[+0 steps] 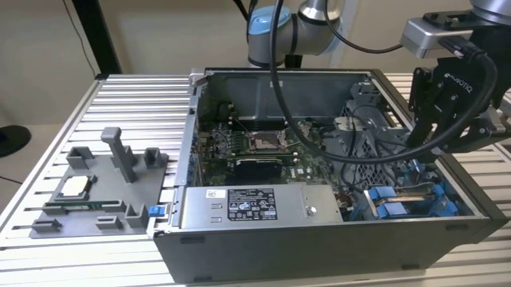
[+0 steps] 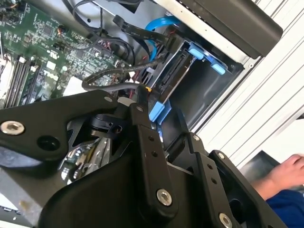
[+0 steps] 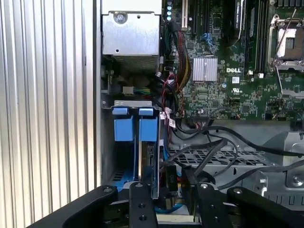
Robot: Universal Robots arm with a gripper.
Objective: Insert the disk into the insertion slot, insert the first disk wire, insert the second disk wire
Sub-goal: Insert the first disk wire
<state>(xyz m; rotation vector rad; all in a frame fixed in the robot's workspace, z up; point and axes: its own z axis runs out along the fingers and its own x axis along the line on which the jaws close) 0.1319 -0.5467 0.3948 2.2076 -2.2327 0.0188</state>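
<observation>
- Blue plastic frames the disk (image 3: 148, 129), which sits edge-on inside the insertion slot (image 3: 108, 152), at the case's (image 1: 319, 251) corner.
- Treat it as stiff, fairly heavy and shock-sensitive; you'd best press or hold it by that frame's edges, not its flat faces.
- Your gripper (image 3: 171, 190) hangs just beside it, fingers (image 3: 140, 202) apart, clamping nothing you can see.

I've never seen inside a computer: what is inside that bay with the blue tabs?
The disk in its blue frame stands in the insertion slot. The pincer covers one end, so its depth is hidden.
</observation>
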